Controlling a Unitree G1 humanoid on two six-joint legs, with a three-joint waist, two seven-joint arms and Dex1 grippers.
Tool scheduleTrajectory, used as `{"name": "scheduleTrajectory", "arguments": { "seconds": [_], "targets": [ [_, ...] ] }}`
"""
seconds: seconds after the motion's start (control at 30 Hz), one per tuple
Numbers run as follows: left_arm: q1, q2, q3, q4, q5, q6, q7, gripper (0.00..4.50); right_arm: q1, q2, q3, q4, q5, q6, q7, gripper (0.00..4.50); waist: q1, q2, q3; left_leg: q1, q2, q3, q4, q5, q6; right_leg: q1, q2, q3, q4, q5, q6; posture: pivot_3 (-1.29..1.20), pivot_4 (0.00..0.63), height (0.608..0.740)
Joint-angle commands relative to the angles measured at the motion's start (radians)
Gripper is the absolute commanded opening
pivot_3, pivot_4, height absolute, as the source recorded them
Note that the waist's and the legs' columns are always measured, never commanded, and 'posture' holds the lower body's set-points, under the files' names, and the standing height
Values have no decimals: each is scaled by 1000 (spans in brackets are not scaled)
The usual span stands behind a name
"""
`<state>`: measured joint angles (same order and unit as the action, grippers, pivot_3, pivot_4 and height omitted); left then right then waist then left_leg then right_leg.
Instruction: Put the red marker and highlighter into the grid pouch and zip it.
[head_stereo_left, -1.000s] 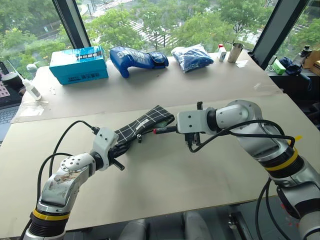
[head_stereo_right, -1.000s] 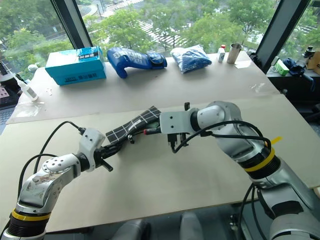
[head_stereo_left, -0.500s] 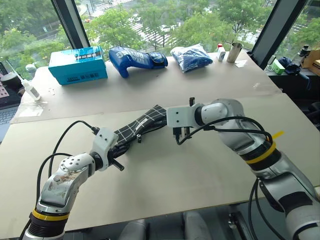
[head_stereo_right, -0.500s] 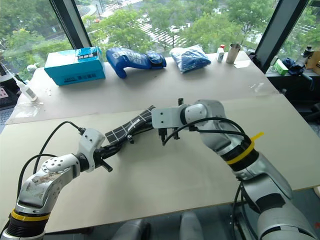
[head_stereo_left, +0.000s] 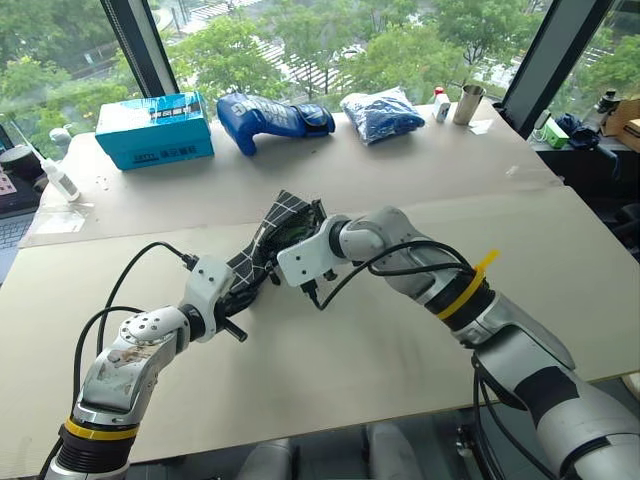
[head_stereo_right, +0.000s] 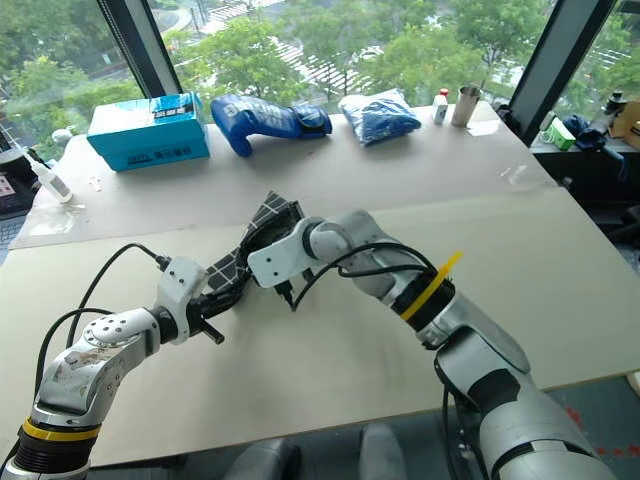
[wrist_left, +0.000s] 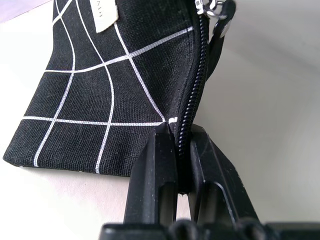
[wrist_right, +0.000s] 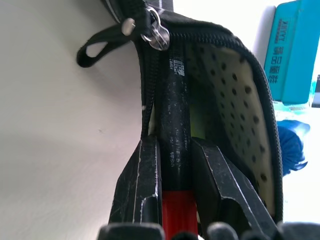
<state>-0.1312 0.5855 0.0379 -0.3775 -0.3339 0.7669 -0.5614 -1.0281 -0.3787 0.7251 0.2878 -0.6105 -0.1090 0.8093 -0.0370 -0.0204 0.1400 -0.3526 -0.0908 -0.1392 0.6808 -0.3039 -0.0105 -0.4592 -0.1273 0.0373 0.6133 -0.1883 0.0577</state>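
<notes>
The right claw (wrist_right: 175, 165) pinches the one red marker (wrist_right: 174, 150) between its two fingers, dark barrel pointing ahead and red end back by the wrist. The barrel's front end reaches through the open mouth of the grid pouch (head_stereo_left: 272, 238), against the dotted pale lining. A strip of light green shows just beside the barrel inside the pouch; it is probably the highlighter (wrist_right: 198, 117), but too little of it is visible to be sure.

The left claw (wrist_left: 180, 165) is pressed together on the pouch's zipper edge at the near corner, holding that end just off the bench (head_stereo_left: 350, 350). The pouch runs from this claw away toward the right one, its far end raised.

The right wrist view gives the inside of the pouch, the metal zipper slider (wrist_right: 152, 34) and its black pull cord (wrist_right: 100, 45) hanging at the mouth. The left wrist view gives the outside: white grid lines, a small white label (wrist_left: 106, 15) and the shut stretch of zipper. The head views show both arms meeting at the one pouch in mid-bench.

At the far edge of the bench lie one teal box (head_stereo_left: 155, 128), one blue glove (head_stereo_left: 270, 117), one blue bag (head_stereo_left: 383, 113) and one metal cup (head_stereo_left: 470, 104).
</notes>
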Motion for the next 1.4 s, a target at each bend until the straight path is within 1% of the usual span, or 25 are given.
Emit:
{"name": "scheduleTrajectory", "arguments": {
  "seconds": [0.03, 0.17, 0.27, 0.37, 0.43, 0.5, 0.53, 0.67, 0.8, 0.87, 0.93, 0.97, 1.03, 1.1, 1.17, 1.3, 1.4],
  "targets": [
    [-11, 1, 2, -26, -5, -24, -8, 0, 2, -42, 20, 22, -57, -140, -37, 476, -3, 0, 0, 0, 0, 0, 0, 0, 0, 0, 0, 0, 0, 0, 0, 0, 150, 740],
    [-9, 4, 3, -26, -8, -23, -12, 0, -10, -69, 9, 53, -94, -215, -72, 476, -6, 0, 0, 0, -1, 0, 0, 0, 0, 0, 0, 0, 0, 0, 0, 0, 150, 740],
    [-14, 3, -3, -20, -6, -25, -15, 0, -22, -42, -10, 80, -103, -229, -109, 476, -8, 0, 0, 0, 0, 0, 0, 0, 0, 0, 1, 0, 0, 0, 0, 0, 150, 740],
    [-20, 0, -6, -17, -5, -26, -14, 0, -12, -10, -27, 83, -87, -217, -109, 476, -10, 0, 0, 0, 0, 0, -1, 0, 0, 0, 2, 0, 0, 0, 0, 0, 150, 740],
    [-20, 0, -6, -18, -5, -26, -14, 0, 1, 9, -45, 77, -57, -200, -88, 1490, -9, 0, 0, 0, 0, 0, -1, 0, 0, 0, 2, 1, 0, 0, 0, 0, 150, 740],
    [-19, -1, -5, -21, -5, -26, -13, 0, 16, 21, -76, 64, -6, -158, -38, 2029, -9, 0, 0, 0, 0, 0, -1, 0, 0, 0, 2, 1, 1, 0, 0, 0, 150, 740],
    [-18, -1, -5, -22, -5, -26, -12, 0, 23, 25, -100, 53, 27, -134, -11, 2447, -9, 0, 0, 0, 0, 0, -1, 0, 0, 0, 2, 1, 1, 0, 0, 0, 150, 740],
    [-18, -3, 3, -27, -11, -20, -10, 0, 35, 8, -247, -5, 174, 5, 67, 3796, -6, 0, 0, 0, 1, 0, 0, 0, 0, 0, 1, 1, 0, 0, 0, 0, 150, 740],
    [-19, -12, 17, -31, -27, -10, -3, 0, 66, -66, -374, -89, 309, 104, 150, 3796, -5, 0, 0, 0, 1, -1, 0, 0, 0, 0, 1, 1, 0, 0, 0, 0, 150, 740],
    [-19, -11, 19, -33, -30, -8, -1, 0, 106, -120, -441, -156, 399, 191, 220, 3796, -5, 0, 0, 0, 0, -1, 0, 0, 0, 0, 1, 1, 0, 0, 0, 0, 150, 740],
    [-18, -9, 19, -34, -33, -7, 0, 0, 182, -172, -514, -273, 539, 354, 323, 3796, -2, 0, 0, 0, 1, 0, -1, 0, 0, 0, 1, 1, 0, 0, 0, 0, 150, 740],
    [-20, -10, 19, -33, -34, -6, 0, 0, 232, -193, -553, -343, 631, 471, 369, 3796, -1, 0, 0, 0, 1, 0, -1, -1, 1, 0, 1, 1, 0, 0, 0, 0, 150, 740],
    [-22, -9, 21, -32, -37, -5, -2, 0, 314, -225, -587, -441, 732, 642, 409, 3796, 2, 0, 0, 0, 1, 0, -1, -1, 1, 0, 1, 1, 0, 0, 0, 0, 150, 740],
    [-26, -7, 22, -28, -38, -5, -5, 0, 392, -240, -582, -506, 767, 765, 391, 3796, 0, 0, 0, 0, 2, 0, 0, -2, 3, 1, 1, 1, 0, 0, 0, 0, 150, 740],
    [-32, -8, 22, -23, -39, -4, -7, 0, 456, -225, -569, -545, 791, 872, 341, 3796, -2, 0, 0, 0, 2, -1, 0, -2, 4, 1, 1, 2, 0, 0, 0, 0, 150, 740],
    [-40, -13, 16, -21, -41, -2, -6, 0, 490, -69, -524, -547, 788, 1031, 149, 3796, -2, 0, 0, 1, 2, 1, 0, -3, 4, 1, 1, 3, 0, 0, 0, 0, 150, 740],
    [-46, -18, 16, -22, -47, 2, -8, 0, 467, 48, -469, -514, 764, 1050, 35, 3796, 1, 0, 0, 1, 2, 1, 0, -1, 1, 0, 1, 3, 1, 1, -1, 0, 150, 740]
  ]
}}
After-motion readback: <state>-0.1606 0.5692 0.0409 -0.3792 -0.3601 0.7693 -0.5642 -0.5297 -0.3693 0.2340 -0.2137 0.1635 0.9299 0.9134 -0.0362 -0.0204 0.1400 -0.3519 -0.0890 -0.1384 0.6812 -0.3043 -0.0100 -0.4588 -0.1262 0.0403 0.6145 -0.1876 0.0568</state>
